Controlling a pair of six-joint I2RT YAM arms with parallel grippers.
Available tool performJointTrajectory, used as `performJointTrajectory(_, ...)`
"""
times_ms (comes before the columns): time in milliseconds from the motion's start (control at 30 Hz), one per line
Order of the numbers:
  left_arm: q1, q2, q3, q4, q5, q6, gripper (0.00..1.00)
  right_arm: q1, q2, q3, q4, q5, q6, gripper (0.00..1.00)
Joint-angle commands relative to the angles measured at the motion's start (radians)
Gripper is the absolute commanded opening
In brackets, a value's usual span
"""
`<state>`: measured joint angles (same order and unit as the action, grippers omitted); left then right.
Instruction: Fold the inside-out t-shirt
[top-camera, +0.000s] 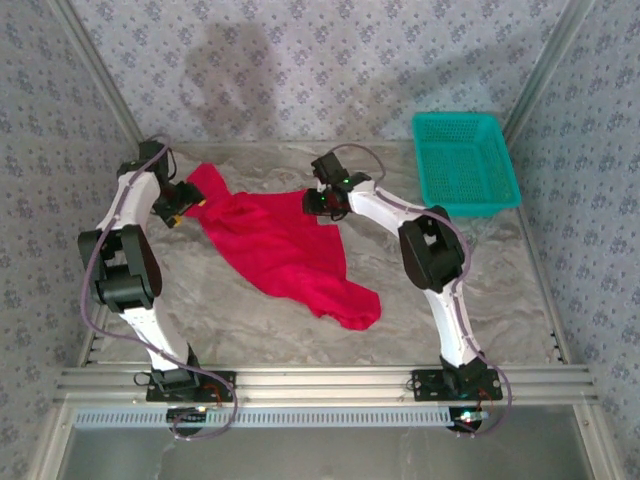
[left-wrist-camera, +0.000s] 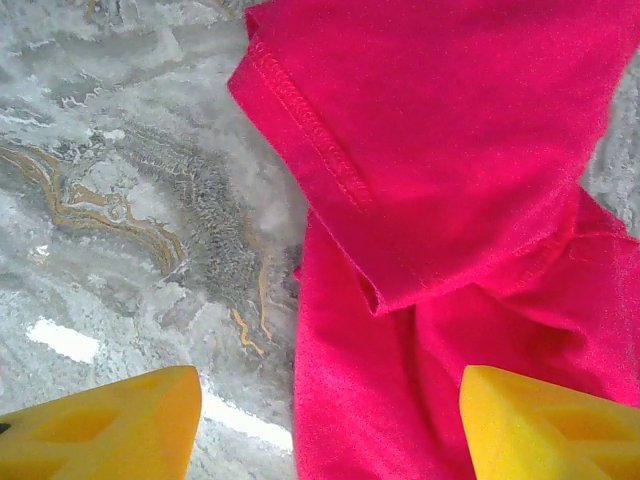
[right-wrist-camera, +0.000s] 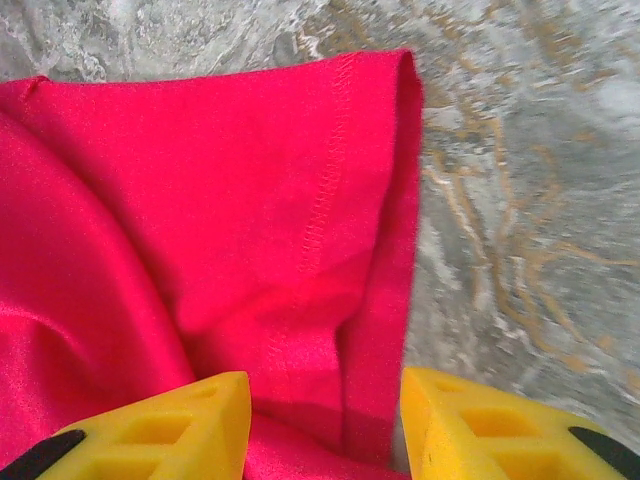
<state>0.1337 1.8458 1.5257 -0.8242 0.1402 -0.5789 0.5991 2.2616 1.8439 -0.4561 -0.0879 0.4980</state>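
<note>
Plainly, marbled table (top-camera: 500, 290), papered walls (top-camera: 350, 70); bare stone right of the red t-shirt (top-camera: 280, 250). Left gripper (left-wrist-camera: 328, 400) and right gripper (right-wrist-camera: 325, 395) gape over its hems.

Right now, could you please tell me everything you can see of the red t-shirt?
The t-shirt is plain bright red soft cloth, lying crumpled and unfolded on the marbled table, stretched diagonally from far left to a bunched end near the middle. Stitched hems show on its sleeves. The open left gripper hovers at one sleeve's edge; the open right gripper straddles a hemmed fold. It lies apart from the teal basket.
</note>
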Motion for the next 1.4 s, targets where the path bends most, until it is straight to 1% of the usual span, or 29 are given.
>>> performJointTrajectory(0, 0.002, 0.001, -0.027, 0.088, 0.038, -0.029, 0.69, 0.023, 0.061, 0.063, -0.035, 0.026, 0.062, 0.45)
performJointTrajectory(100, 0.003, 0.037, -0.033, 0.106, 0.045, -0.033, 0.70, 0.028, 0.115, 0.119, -0.048, 0.022, 0.084, 0.42)
performJointTrajectory(200, 0.002, 0.073, -0.028, 0.119, 0.048, -0.037, 0.70, 0.029, 0.152, 0.149, -0.054, 0.012, 0.097, 0.36)
performJointTrajectory(267, 0.002, 0.091, -0.028, 0.135, 0.063, -0.043, 0.70, 0.028, 0.158, 0.155, -0.054, 0.009, 0.100, 0.28)
performJointTrajectory(400, 0.001, 0.128, -0.021, 0.173, 0.094, -0.061, 0.70, 0.027, 0.150, 0.166, -0.067, 0.006, 0.097, 0.08)
performJointTrajectory(467, 0.002, 0.145, -0.012, 0.180, 0.108, -0.066, 0.70, 0.025, 0.144, 0.174, -0.075, -0.002, 0.088, 0.00)
performJointTrajectory(533, 0.001, 0.157, -0.003, 0.188, 0.119, -0.072, 0.61, 0.023, 0.133, 0.179, -0.082, -0.014, 0.080, 0.00)
performJointTrajectory(567, 0.001, 0.160, 0.000, 0.192, 0.122, -0.074, 0.51, 0.022, 0.123, 0.179, -0.083, -0.017, 0.073, 0.00)
performJointTrajectory(600, 0.001, 0.162, 0.005, 0.195, 0.125, -0.076, 0.36, 0.022, 0.111, 0.180, -0.085, -0.017, 0.063, 0.00)
performJointTrajectory(667, 0.001, 0.158, 0.015, 0.187, 0.117, -0.079, 0.13, 0.022, 0.086, 0.179, -0.096, -0.015, 0.044, 0.00)
performJointTrajectory(700, 0.001, 0.151, 0.020, 0.179, 0.110, -0.080, 0.04, 0.022, 0.069, 0.180, -0.104, -0.011, 0.031, 0.00)
performJointTrajectory(733, 0.001, 0.142, 0.021, 0.176, 0.109, -0.081, 0.00, 0.021, 0.053, 0.179, -0.109, -0.005, 0.020, 0.00)
performJointTrajectory(1000, 0.005, -0.007, 0.016, 0.151, 0.077, -0.093, 0.00, 0.019, -0.088, 0.178, -0.141, 0.058, -0.066, 0.00)
performJointTrajectory(1033, 0.007, -0.026, 0.022, 0.121, 0.076, -0.091, 0.00, 0.019, -0.105, 0.178, -0.140, 0.065, -0.076, 0.00)
performJointTrajectory(1100, 0.006, -0.074, 0.043, 0.089, 0.062, -0.089, 0.00, 0.018, -0.151, 0.178, -0.173, 0.089, -0.096, 0.00)
performJointTrajectory(1367, 0.023, -0.287, 0.177, -0.002, 0.024, -0.090, 0.00, 0.011, -0.359, 0.183, -0.171, 0.164, -0.169, 0.00)
